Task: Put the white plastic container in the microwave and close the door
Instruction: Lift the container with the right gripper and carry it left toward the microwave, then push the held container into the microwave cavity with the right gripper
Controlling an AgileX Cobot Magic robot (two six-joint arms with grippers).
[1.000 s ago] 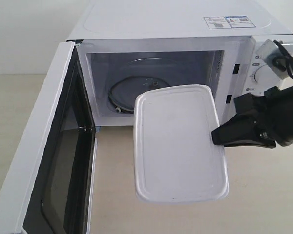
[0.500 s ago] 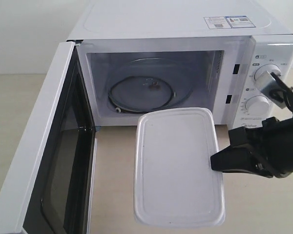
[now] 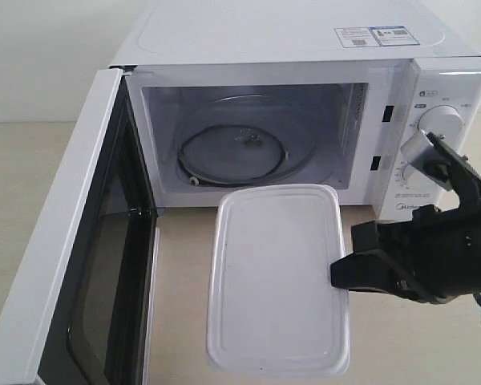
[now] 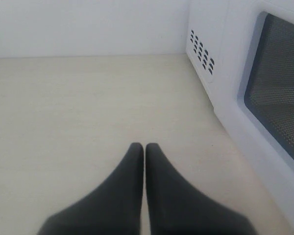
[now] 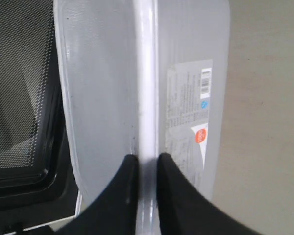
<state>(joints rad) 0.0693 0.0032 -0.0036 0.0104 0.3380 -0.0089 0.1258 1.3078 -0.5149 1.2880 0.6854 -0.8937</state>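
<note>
The white plastic container hangs tipped up in front of the microwave, lid facing the front, with my right gripper shut on the rim of its right edge. In the right wrist view the fingertips pinch the lid rim of the container, whose label faces sideways. The door stands wide open at the left, showing the glass turntable. My left gripper is shut on nothing, over bare table beside the door.
Two round dials sit on the microwave's right panel, just behind my right arm. Pale tabletop lies under the container. The door's inner edge stands close to the container's left side.
My right gripper has carried the container downward and toward the front, away from the cavity opening; the turntable is now fully uncovered. The left gripper view has no earlier frame.
</note>
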